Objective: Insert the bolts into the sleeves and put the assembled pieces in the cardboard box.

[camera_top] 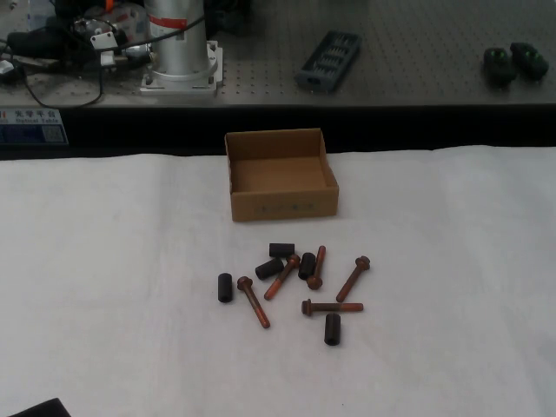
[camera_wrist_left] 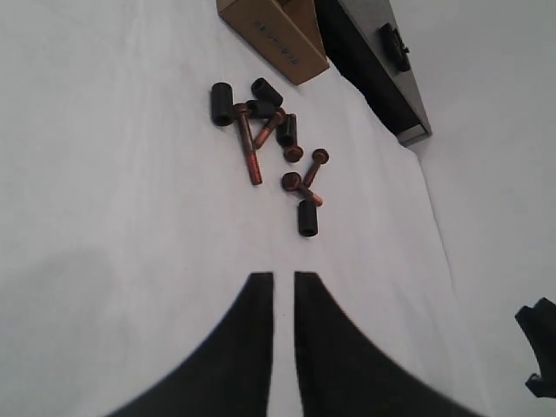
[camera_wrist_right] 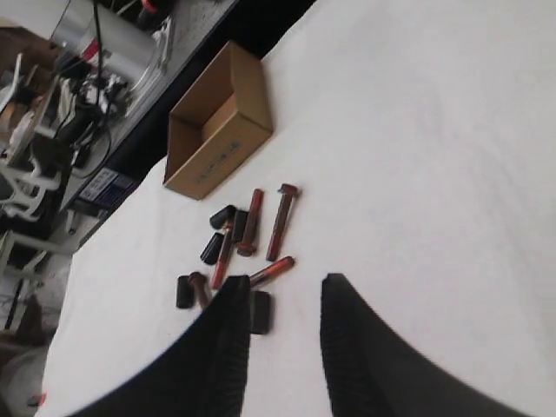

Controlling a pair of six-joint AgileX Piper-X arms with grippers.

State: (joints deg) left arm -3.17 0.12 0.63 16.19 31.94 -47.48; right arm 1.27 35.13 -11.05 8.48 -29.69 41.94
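Since bolts [camera_top: 254,302] and sleeves [camera_top: 225,287] lie loose on the worktop [camera_top: 104,304], assembly is unstarted; left gripper [camera_wrist_left: 278,287] and right gripper [camera_wrist_right: 285,287] fingers are parted and empty, so the next move is to grasp a bolt.

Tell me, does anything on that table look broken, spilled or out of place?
Nothing looks damaged. The bolts and sleeves lie jumbled in a loose scatter, some touching, in front of the upright cardboard box, which looks empty.

The bolts [camera_top: 255,302] are metal with a dull reddish-brown finish, and the sleeves [camera_top: 225,287] look matt black and smooth. The white cloth [camera_top: 104,287] under them is matt and faintly creased. The cardboard box [camera_top: 284,207] is plain brown and unglossed, and the metal tabletop [camera_top: 417,43] is grey and perforated.
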